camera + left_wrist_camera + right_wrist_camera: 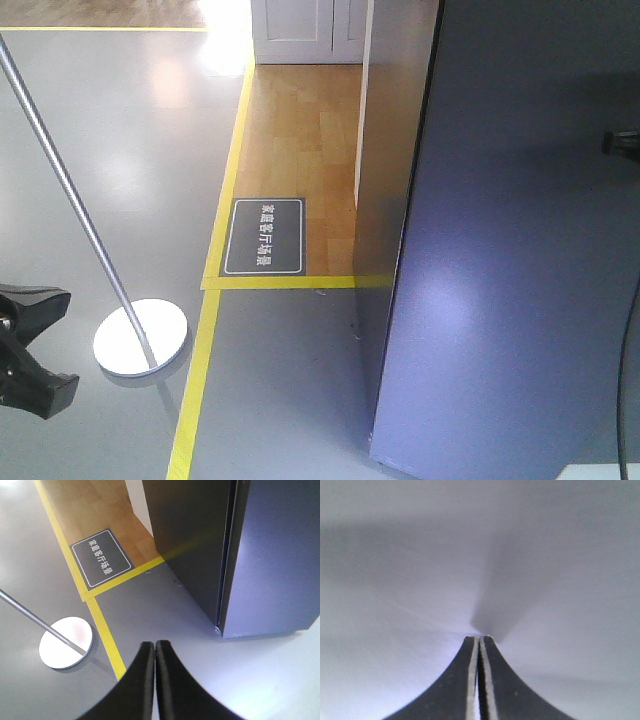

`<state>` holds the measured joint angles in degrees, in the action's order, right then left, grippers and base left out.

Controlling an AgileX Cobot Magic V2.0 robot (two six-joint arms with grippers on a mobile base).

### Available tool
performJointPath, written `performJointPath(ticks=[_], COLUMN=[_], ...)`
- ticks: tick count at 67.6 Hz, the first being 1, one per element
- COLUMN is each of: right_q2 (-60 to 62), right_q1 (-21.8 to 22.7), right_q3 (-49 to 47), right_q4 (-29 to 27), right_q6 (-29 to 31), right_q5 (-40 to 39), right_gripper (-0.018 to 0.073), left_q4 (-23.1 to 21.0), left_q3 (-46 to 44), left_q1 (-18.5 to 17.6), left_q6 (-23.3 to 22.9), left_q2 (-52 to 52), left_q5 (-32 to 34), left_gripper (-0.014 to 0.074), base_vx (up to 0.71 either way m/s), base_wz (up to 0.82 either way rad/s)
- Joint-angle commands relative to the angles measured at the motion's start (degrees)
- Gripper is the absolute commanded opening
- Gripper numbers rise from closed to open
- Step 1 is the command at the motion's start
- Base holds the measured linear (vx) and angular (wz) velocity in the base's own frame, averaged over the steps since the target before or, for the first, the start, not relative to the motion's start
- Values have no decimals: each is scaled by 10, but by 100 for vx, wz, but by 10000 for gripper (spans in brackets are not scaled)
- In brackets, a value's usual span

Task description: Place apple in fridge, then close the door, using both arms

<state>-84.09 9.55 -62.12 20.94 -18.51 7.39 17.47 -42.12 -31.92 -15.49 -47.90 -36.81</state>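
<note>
The door [520,250], a rigid and probably heavy panel, needs a flat push. The right gripper [479,642], tips together, meets its smooth grey face; the left gripper [154,647], likewise closed, hangs empty.

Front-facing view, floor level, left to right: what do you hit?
Left gripper → round stand base → yellow floor tape → grey floor sign → fridge door.

Round stand base [140,338], slanted pole [60,170]; floor sign [264,236], yellow tape [225,180].
</note>
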Motion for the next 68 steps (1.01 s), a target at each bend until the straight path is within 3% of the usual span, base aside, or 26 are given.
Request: performJointPath(ticks=[1,36,53,68], right_q2=[-23,-215,-199,-130], right_q1=[7,6,-17,-67], right_q3=[-54,-283,-282,-205], right_q4=[3,0,-7,-10], right_q6=[-5,-36,-35,31], right_q5=[-74,-74,47,87], right_gripper=[-3,-3,-3,-3], left_q4=[8,8,8,8], left_q3=[-16,-16,-16,-16], left_q1=[-2,-2,-2,-2], left_q6=[-6,-6,-6,-6], left_q2=[4,2,2,2], left_q5=[35,35,35,35], left_gripper=[-6,-6,-6,-6], base_vx=[0,0,0,0], base_wz=[0,0,-2,0])
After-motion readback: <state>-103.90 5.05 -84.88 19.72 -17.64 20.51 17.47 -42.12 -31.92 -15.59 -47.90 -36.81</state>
